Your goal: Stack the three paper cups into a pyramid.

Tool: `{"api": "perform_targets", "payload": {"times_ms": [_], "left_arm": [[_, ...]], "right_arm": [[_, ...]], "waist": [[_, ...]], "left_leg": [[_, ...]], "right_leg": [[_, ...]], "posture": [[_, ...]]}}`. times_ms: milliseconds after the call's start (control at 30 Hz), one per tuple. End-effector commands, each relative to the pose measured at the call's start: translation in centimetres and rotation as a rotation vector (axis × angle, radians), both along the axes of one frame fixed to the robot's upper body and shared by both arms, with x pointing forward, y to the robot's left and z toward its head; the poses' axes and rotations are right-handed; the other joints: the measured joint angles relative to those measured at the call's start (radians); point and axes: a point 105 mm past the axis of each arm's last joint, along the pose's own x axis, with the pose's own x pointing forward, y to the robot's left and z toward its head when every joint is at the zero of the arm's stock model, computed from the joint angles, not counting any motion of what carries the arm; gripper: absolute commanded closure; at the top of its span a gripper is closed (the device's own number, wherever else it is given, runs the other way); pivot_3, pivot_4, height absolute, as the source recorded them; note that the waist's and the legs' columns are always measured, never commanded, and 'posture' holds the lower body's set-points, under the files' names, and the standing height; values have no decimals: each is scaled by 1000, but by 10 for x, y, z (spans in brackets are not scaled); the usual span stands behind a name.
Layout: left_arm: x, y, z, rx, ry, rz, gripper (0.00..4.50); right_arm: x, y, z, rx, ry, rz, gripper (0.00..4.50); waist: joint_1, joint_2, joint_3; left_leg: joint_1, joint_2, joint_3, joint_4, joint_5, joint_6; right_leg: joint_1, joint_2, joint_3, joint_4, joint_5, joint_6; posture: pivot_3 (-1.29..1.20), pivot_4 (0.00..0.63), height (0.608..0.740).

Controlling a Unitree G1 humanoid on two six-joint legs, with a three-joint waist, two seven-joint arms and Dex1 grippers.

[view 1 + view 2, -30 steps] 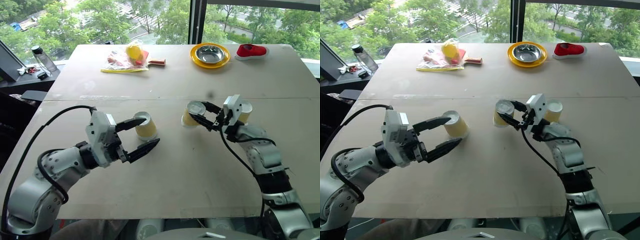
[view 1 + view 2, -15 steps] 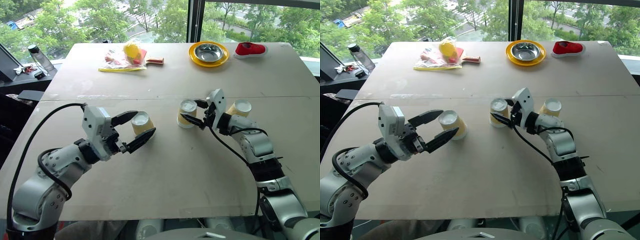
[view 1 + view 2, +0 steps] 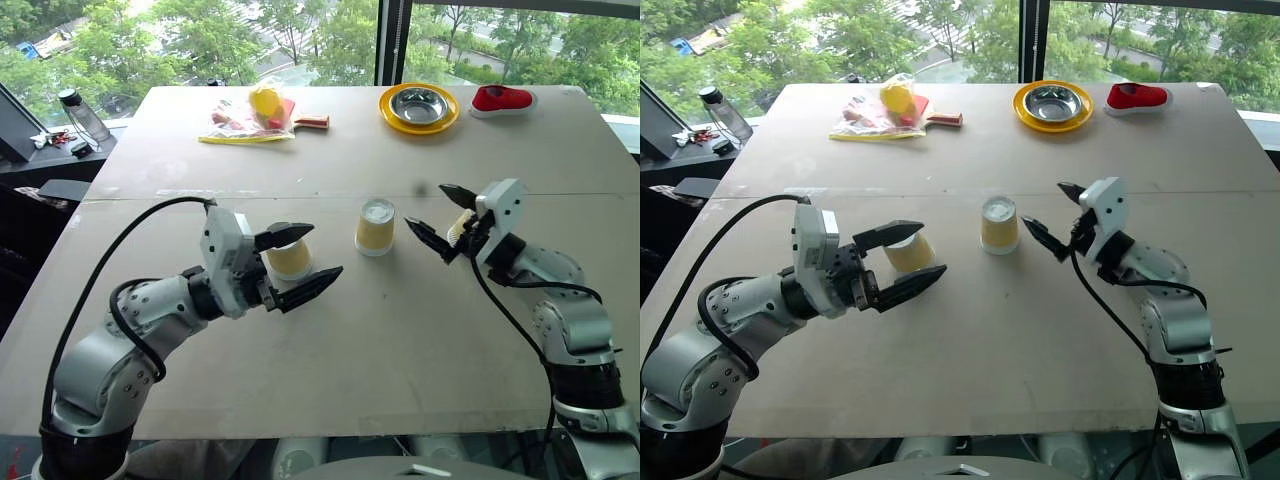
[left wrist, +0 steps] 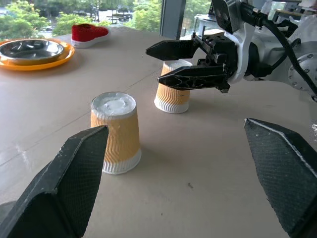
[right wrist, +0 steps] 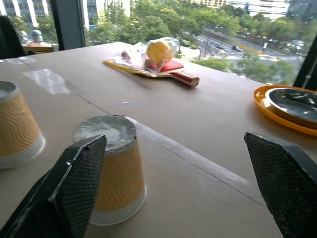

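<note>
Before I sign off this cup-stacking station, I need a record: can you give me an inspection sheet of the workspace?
Surface: pale board table, with a seam running across it.
Job's things: middle cup stands upside down alone; left cup sits near the left gripper's fingers; right cup stands upside down behind the right gripper. Nothing stacked.
Clutter: steel bowl on yellow plate, red shoe, paddle with a yellow ball in a plastic bag, all at the far edge.
Grippers: left gripper open near the left cup; right gripper open, beside the middle cup, holding nothing.
Cables: black cable loops along the left arm; another runs along the right arm.
Surroundings: window with trees; bottle on a side ledge.
</note>
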Motion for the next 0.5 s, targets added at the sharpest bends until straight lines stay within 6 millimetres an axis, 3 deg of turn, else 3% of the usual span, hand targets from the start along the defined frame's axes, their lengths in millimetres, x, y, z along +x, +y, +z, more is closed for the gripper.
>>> {"api": "perform_targets", "payload": {"times_ms": [33, 233, 500], "left_arm": [[-3, -3, 6, 27, -14, -52, 0], [-1, -5, 10, 45, -20, -81, 0], [-3, -8, 9, 50, -14, -100, 0]], "right_arm": [[0, -33, 8, -21, -71, -176, 85], [5, -45, -10, 46, -10, -280, 85], [3, -27, -6, 218, 30, -179, 85]], "waist": [[-7, 0, 0], [-27, 0, 0], [-26, 0, 0]], "left_leg": [[0, -1, 1, 0, 0, 0], [1, 2, 1, 0, 1, -1], [1, 3, 1, 0, 0, -1]], "right_leg": [[0, 0, 1, 0, 0, 0], [-1, 4, 3, 1, 0, 0], [-1, 3, 3, 1, 0, 0]], "posture": [[0, 150, 740], [0, 150, 740], [0, 150, 740]]}}
